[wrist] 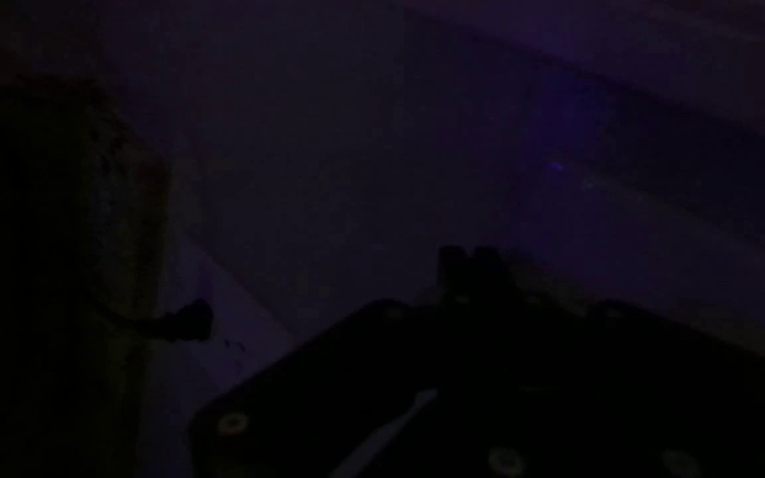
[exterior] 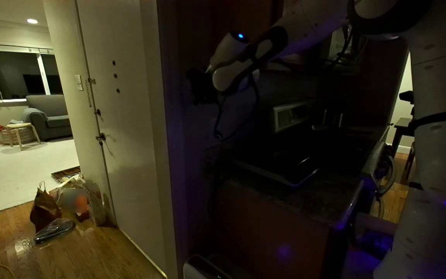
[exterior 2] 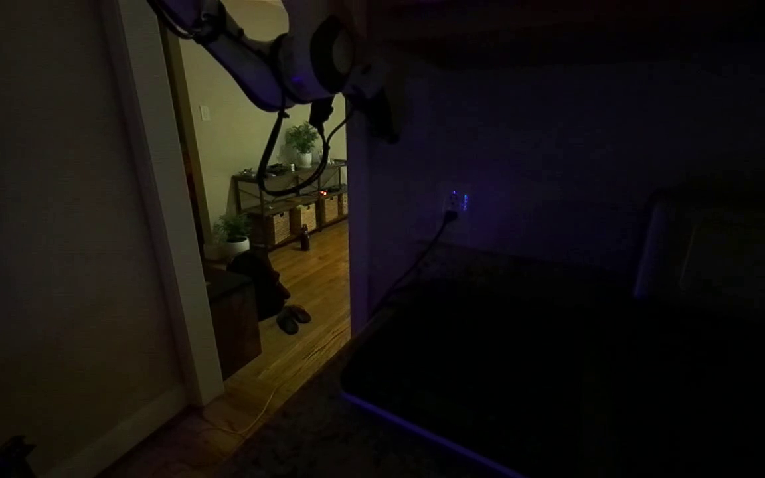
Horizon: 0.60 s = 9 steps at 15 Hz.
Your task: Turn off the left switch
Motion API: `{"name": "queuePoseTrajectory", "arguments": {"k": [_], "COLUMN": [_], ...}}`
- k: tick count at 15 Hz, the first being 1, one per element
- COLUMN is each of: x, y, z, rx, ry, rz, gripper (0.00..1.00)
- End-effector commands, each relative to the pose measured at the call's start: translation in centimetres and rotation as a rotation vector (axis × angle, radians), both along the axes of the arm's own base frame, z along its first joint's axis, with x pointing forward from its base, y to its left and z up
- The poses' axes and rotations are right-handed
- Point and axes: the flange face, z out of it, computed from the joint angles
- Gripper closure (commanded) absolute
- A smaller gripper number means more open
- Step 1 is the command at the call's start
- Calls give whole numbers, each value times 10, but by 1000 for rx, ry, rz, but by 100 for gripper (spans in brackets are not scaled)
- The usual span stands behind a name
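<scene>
The left switch and its plate cannot be made out near my gripper. That part of the wall is very dark, and the gripper may hide it. My gripper [wrist: 469, 257] shows in the wrist view as a black outline with its two fingertips together and nothing seen between them. In both exterior views the gripper [exterior: 196, 87] is a dark shape at the end of the arm, close to the dark wall beside the doorway; it also shows here [exterior 2: 389, 129]. Whether it touches the wall cannot be told.
A socket plate [exterior 2: 459, 199] with a dark cord is on the wall below the gripper; its plug [wrist: 190, 320] shows in the wrist view. A dark tray-like thing [exterior: 285, 174] and a stove [exterior: 378, 170] stand below. A separate switch plate [exterior: 79, 82] is beside the white door [exterior: 126, 116].
</scene>
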Motion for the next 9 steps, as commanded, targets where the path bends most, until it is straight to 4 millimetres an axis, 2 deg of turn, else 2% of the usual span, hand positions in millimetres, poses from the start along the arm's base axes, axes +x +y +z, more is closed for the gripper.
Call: {"name": "queuePoseTrajectory", "arguments": {"k": [1, 3, 7, 8, 9], "x": [-6, -9, -22, -28, -31], "y": [4, 9, 36, 47, 56], "z": [-34, -40, -14, -5, 3], "rx": [-7, -6, -4, 4, 11], "ry": [56, 61, 60, 70, 81], "rz": [15, 29, 108, 138, 164], "gripper": [93, 92, 93, 89, 67]}}
